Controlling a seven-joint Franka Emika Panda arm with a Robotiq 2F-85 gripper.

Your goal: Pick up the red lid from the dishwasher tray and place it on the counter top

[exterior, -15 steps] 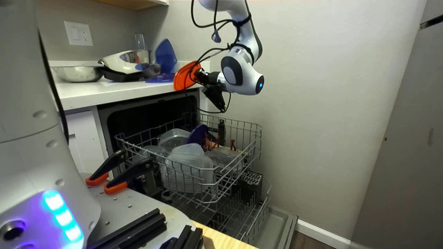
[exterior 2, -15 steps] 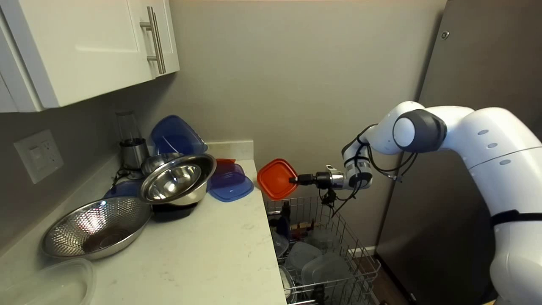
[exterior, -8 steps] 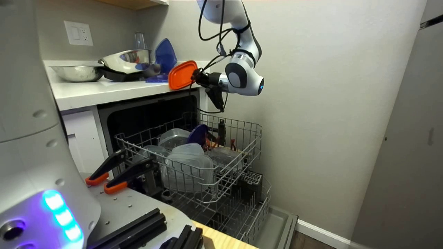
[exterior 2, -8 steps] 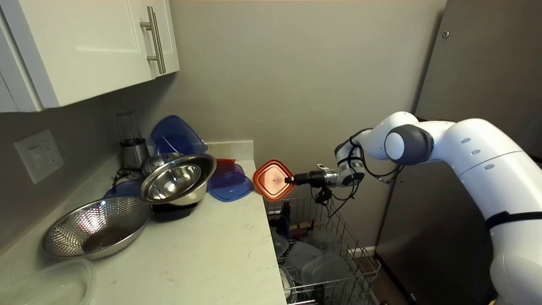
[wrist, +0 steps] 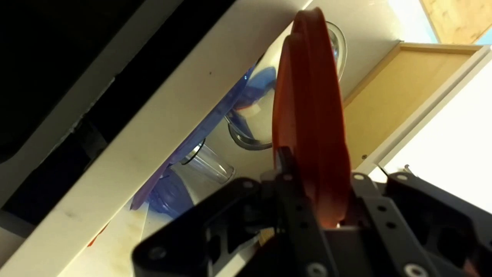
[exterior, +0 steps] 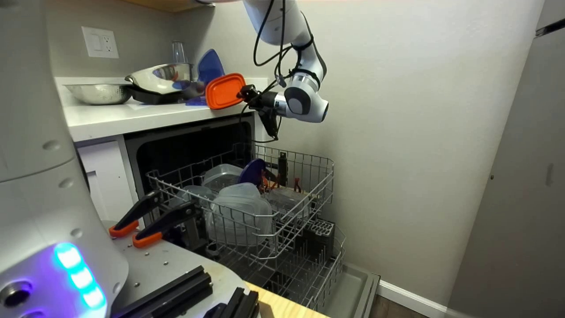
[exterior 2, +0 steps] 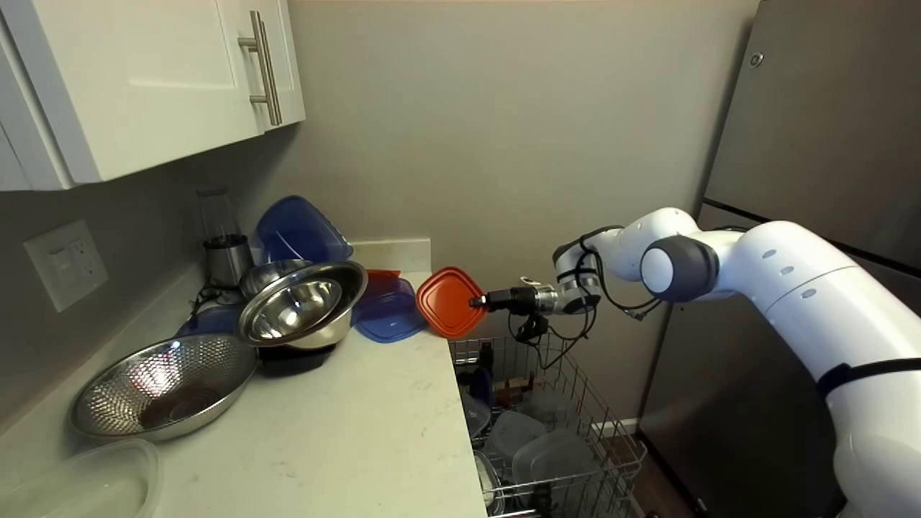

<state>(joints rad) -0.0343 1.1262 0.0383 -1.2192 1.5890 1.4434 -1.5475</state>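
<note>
The red lid (exterior: 225, 91) is a flat orange-red square with rounded corners, held steeply tilted at the far end of the counter top (exterior: 145, 117). My gripper (exterior: 242, 93) is shut on its edge. In an exterior view the lid (exterior 2: 445, 302) overlaps the counter's right edge (exterior 2: 360, 432); I cannot tell if it touches. In the wrist view the lid (wrist: 313, 96) stands edge-on between the fingers (wrist: 323, 169), with the counter's pale front edge (wrist: 153, 134) to its left. The dishwasher tray (exterior: 333, 172) is pulled out below; it also shows in an exterior view (exterior 2: 626, 460).
Blue lids (exterior 2: 392, 316) lie on the counter beside the red lid. Steel bowls (exterior 2: 295, 309), a colander (exterior 2: 165, 388), an upright blue dish (exterior 2: 298, 226) and a blender cup (exterior 2: 219, 216) stand toward the wall. The tray holds clear containers (exterior: 240, 216). An upper cabinet (exterior 2: 158, 79) hangs above the counter.
My gripper has moved left with the red lid, farther over the counter's edge in view. The lid has risen slightly and turned to face more toward an exterior camera.
</note>
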